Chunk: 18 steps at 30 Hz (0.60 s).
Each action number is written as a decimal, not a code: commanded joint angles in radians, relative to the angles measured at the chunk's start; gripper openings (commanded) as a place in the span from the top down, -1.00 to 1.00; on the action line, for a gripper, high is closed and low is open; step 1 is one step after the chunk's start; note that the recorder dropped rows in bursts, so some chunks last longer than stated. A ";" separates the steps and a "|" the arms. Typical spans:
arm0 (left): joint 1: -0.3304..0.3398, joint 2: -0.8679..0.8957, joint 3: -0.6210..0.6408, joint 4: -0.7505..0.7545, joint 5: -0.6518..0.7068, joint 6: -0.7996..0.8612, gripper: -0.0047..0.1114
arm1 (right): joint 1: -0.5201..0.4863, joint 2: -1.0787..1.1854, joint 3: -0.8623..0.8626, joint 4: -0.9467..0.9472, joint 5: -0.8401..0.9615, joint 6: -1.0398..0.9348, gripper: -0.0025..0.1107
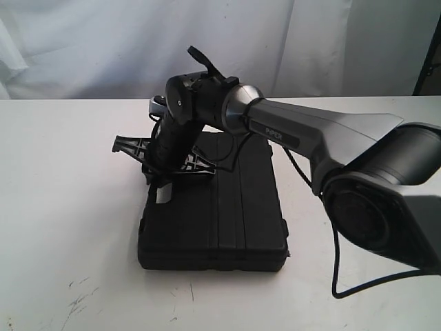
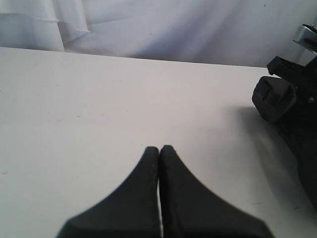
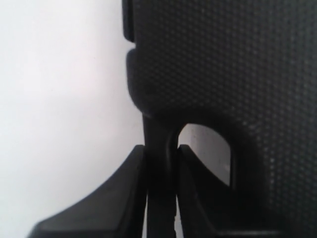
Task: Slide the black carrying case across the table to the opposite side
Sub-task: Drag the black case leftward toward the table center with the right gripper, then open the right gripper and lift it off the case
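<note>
The black carrying case (image 1: 234, 207) lies flat near the middle of the white table (image 1: 69, 207). My right arm reaches across it, and the right gripper (image 1: 162, 187) points down at the case's left edge. In the right wrist view the right gripper (image 3: 162, 148) is shut on the case's thin handle bar (image 3: 161, 131), beside the textured case shell (image 3: 223, 64). In the left wrist view the left gripper (image 2: 159, 148) is shut on nothing and hovers over bare table (image 2: 99, 99). It is out of the exterior view.
A white cloth backdrop (image 1: 103, 41) hangs behind the table's far edge. The right arm's cable (image 1: 337, 276) loops down at the right. Part of the right arm's wrist (image 2: 277, 96) shows at the edge of the left wrist view. Dark scuff marks (image 1: 76, 300) lie near the front.
</note>
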 commanded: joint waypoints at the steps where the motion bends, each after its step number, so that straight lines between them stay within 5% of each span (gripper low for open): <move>1: 0.003 -0.005 0.005 0.000 -0.010 -0.001 0.92 | 0.005 0.000 -0.015 0.024 -0.060 0.001 0.95; 10: 0.003 -0.005 0.005 0.000 -0.010 -0.001 0.92 | 0.005 0.014 -0.020 0.034 -0.064 -0.025 0.93; 18: 0.003 -0.005 0.005 0.000 -0.010 -0.001 0.92 | 0.005 0.014 -0.020 0.043 -0.118 -0.027 0.58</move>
